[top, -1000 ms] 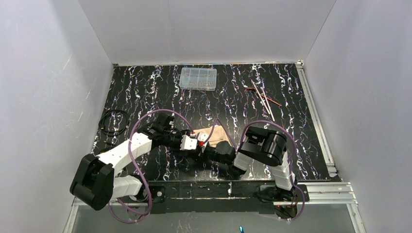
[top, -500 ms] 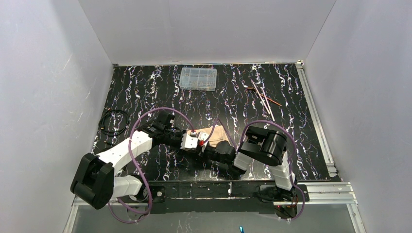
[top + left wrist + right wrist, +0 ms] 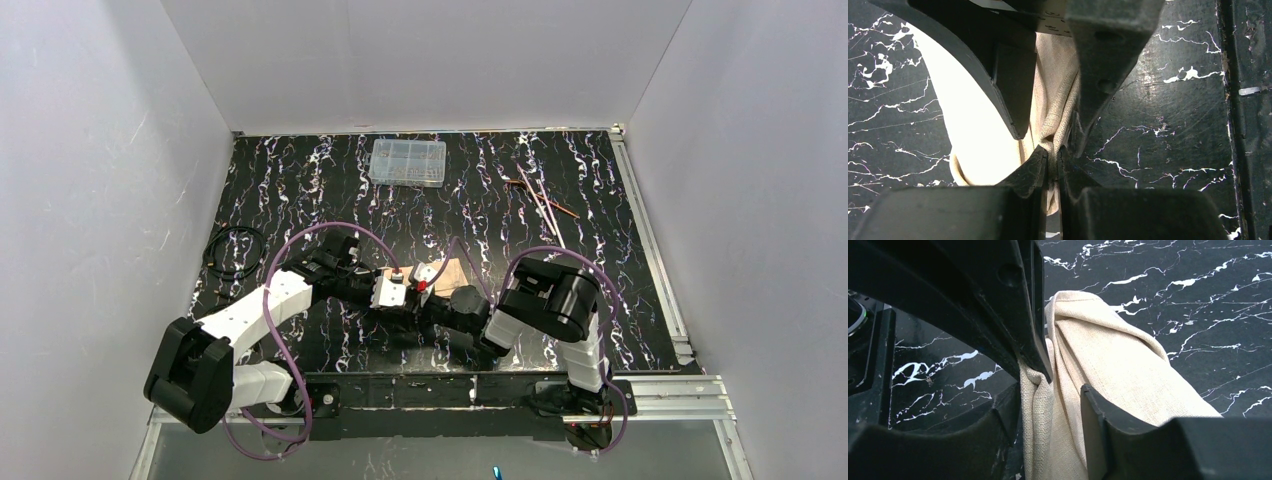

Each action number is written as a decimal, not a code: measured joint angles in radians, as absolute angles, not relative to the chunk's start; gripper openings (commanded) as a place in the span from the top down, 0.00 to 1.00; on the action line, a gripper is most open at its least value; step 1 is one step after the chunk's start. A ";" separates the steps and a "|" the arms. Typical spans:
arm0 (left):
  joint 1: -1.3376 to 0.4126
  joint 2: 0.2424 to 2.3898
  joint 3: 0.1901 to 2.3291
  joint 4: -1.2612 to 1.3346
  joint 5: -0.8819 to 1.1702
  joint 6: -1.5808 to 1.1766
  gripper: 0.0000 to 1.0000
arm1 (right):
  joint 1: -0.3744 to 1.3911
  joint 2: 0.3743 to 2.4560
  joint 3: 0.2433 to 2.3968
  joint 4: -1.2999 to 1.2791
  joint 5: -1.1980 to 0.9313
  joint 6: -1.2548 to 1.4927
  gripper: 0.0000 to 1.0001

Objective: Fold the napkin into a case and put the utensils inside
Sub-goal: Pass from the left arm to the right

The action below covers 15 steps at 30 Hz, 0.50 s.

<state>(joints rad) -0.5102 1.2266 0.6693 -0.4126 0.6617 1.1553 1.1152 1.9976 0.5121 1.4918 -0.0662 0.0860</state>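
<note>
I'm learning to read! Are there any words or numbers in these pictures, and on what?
None can be read.
The clear box, the napkin and the table show no writing.
Tiny marks on a pale patch at the top of the left wrist view are too small to read.

From above, my left arm (image 3: 262, 308) and right arm (image 3: 545, 300) are covering most of the napkin (image 3: 447, 270), with only a tan corner showing. The utensils (image 3: 541, 200) at the worktop's (image 3: 300, 180) far right are appearing too small to tell apart. In my right wrist view, the cloth is running off the lower edge.
</note>
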 measured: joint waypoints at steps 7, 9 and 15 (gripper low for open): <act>-0.510 1.227 0.669 -0.411 0.657 1.151 1.00 | 1.108 1.988 0.513 1.491 -0.094 0.084 0.68; -0.510 1.227 0.669 -0.410 0.653 1.149 1.00 | 1.107 1.985 0.513 1.488 -0.105 0.083 0.71; -0.509 1.219 0.662 -0.382 0.641 1.132 1.00 | 1.094 1.964 0.513 1.460 -0.127 0.083 0.75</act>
